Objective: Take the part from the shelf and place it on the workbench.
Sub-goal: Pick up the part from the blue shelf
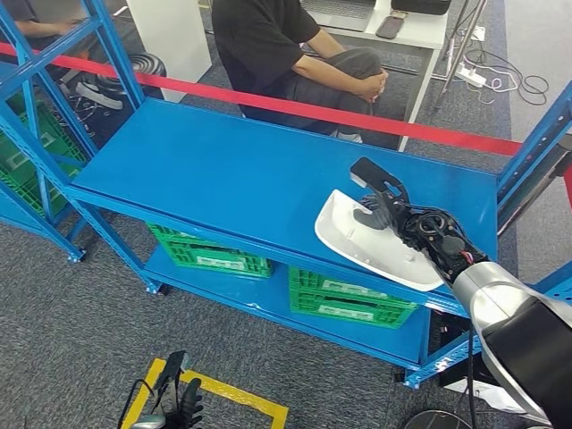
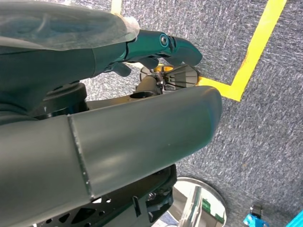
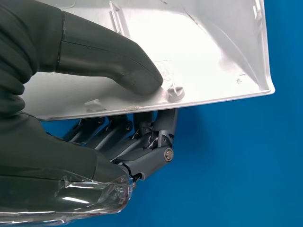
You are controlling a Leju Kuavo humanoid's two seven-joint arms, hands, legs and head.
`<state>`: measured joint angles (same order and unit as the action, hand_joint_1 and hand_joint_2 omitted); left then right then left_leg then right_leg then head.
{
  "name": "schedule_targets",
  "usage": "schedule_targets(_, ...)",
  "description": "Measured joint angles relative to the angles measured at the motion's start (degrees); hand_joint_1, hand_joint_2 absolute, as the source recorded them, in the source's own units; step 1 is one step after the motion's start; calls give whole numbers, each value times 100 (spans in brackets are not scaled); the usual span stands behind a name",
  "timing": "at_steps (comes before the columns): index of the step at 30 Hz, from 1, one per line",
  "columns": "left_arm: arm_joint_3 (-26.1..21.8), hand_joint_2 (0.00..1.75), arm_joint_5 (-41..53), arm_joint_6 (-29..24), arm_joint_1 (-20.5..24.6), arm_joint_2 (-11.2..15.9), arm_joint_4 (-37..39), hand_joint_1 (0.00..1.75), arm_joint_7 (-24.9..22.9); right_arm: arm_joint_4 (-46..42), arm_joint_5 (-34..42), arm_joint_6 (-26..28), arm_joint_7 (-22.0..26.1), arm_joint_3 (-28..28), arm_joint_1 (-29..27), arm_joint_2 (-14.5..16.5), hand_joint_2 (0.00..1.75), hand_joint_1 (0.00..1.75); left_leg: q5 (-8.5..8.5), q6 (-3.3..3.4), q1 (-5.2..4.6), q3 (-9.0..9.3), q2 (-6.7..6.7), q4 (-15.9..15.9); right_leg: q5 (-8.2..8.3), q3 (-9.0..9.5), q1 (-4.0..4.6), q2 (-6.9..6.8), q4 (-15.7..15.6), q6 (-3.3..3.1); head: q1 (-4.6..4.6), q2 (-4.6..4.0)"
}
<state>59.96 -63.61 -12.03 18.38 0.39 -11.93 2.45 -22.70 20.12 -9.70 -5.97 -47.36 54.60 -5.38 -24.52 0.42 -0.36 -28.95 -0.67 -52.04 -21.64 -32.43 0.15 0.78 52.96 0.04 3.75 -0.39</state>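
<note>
Currently right hand (image 1: 386, 213) clamped on white part (image 1: 367, 241) at right of frame, thumb (image 3: 118, 66) on top, fingers (image 3: 143, 146) underneath. Grip near one edge only; could tilt or slip onto blue shelf (image 1: 236, 179) when lifted. Left hand (image 1: 183, 407) low at bottom left, apparently holding nothing, closure unclear.

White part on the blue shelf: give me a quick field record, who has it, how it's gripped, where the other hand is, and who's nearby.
part: white part, lying on the blue shelf near its front right edge
right hand: right hand grips the part, thumb pressed on its inner face, fingers curled beneath the edge
left hand: left hand hangs low over the grey carpet by the yellow floor tape, holds nothing
lower level: green crates
person: a person sits behind the red barrier tape
</note>
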Motion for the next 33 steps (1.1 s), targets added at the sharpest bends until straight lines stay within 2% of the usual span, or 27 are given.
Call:
schedule_targets(18, -1, 0, -7, 5, -8, 1, 0, 0, 1, 8, 86, 48, 84, 1, 0, 0, 175, 175, 0, 0, 0, 0, 0, 0, 0, 0, 0, 0, 0, 0, 0, 0)
schedule_targets(27, 0, 0, -44, 9, -65, 2, 0, 0, 57, -38, 854, 218, 1063, 225, 14, -26, 175, 175, 0, 0, 0, 0, 1, 0, 0, 0, 0, 1, 0, 0, 0, 0)
schedule_targets(33, -1, 0, -58, 4, -78, 4, 0, 0, 88, -127, 1057, 259, 1365, 413, 41, -57, 175, 175, 0, 0, 0, -1, 1, -1, 0, -1, 0, 1, 0, 0, 0, 0)
